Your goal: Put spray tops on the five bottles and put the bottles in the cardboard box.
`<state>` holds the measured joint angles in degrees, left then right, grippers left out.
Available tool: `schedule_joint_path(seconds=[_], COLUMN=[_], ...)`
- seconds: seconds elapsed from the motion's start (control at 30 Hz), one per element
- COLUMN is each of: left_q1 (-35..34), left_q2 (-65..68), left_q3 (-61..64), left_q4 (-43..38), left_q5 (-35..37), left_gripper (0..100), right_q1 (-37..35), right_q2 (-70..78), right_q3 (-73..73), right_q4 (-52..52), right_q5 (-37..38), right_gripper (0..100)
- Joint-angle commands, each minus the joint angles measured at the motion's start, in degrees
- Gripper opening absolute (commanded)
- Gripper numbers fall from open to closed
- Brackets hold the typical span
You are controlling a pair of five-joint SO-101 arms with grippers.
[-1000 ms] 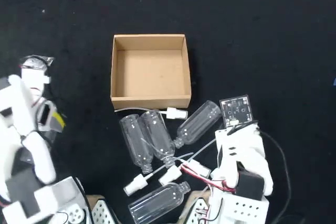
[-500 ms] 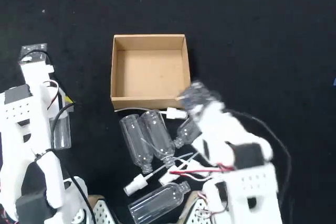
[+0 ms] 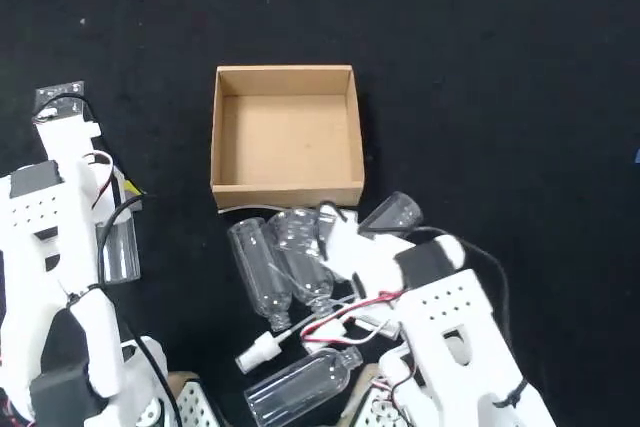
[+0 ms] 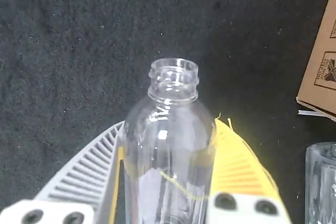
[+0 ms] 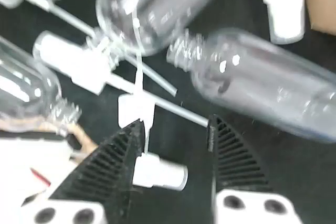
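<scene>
My left gripper (image 4: 168,182) is shut on a clear bottle (image 4: 169,145) with an open, capless neck; in the high view this bottle (image 3: 118,247) lies at the left of the table, left of the cardboard box (image 3: 287,187). My right gripper (image 5: 176,124) stands open just above a white spray top (image 5: 157,174) that lies between its fingers, not gripped. Beside it lie a bottle (image 5: 268,90) and a second spray top (image 5: 86,61) with its tube. In the high view the right gripper (image 3: 338,239) hangs over the heap of bottles (image 3: 258,272) in front of the box.
One more bottle (image 3: 300,387) and a loose spray top (image 3: 262,350) lie near the front edge between the arm bases. Another spray top (image 5: 283,9) sits by the box wall. Black cloth spreads open to the right of and behind the box.
My right arm swung from the right side leftward over the heap of bottles. My left arm stretched forward with its bottle a second ago and has kept still since.
</scene>
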<state>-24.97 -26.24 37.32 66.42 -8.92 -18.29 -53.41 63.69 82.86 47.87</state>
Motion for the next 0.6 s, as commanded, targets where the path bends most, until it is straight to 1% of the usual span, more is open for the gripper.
schedule_joint_path(seconds=[0.0, 0.1, 0.2, 0.3, 0.33, 0.37, 0.4, 0.5, 0.57], left_q1=[0.2, 0.2, 0.6, 0.6, 0.6, 0.6, 0.6, 0.4, 0.2], left_q2=[-2.5, -2.5, -2.5, -2.5, -2.5, -2.5, -2.5, -2.5, -2.5], left_q3=[-0.3, -0.5, -0.7, -0.7, -0.7, -0.5, -0.4, -0.3, -0.3], left_q4=[-0.7, -0.7, -0.7, -0.7, -0.7, -0.7, -0.7, -0.7, -0.7], left_q5=[0.5, 0.5, 0.5, 0.5, 0.5, 0.5, 0.5, 0.5, 0.5], left_gripper=[7, 7, 7, 7, 7, 7, 7, 7, 7], right_q1=[12.4, 25.3, 35.4, 41.0, 41.9, 42.5, 42.5, 42.3, 40.2], right_q2=[-0.7, -0.2, 0.7, 1.5, 1.6, 1.8, 1.8, 1.8, 1.8], right_q3=[-3.9, -5.0, -3.6, -1.8, -1.4, -1.0, -0.7, -0.7, -1.4], right_q4=[2.8, 3.0, 2.7, 0.0, -1.5, -3.2, -4.9, -9.0, -10.9], right_q5=[4.1, 3.4, 0.7, -0.1, -0.3, -2.0, -5.4, -20.7, -29.7], right_gripper=[19.1, 19.1, 19.1, 19.1, 19.1, 19.1, 19.1, 19.1, 19.1])
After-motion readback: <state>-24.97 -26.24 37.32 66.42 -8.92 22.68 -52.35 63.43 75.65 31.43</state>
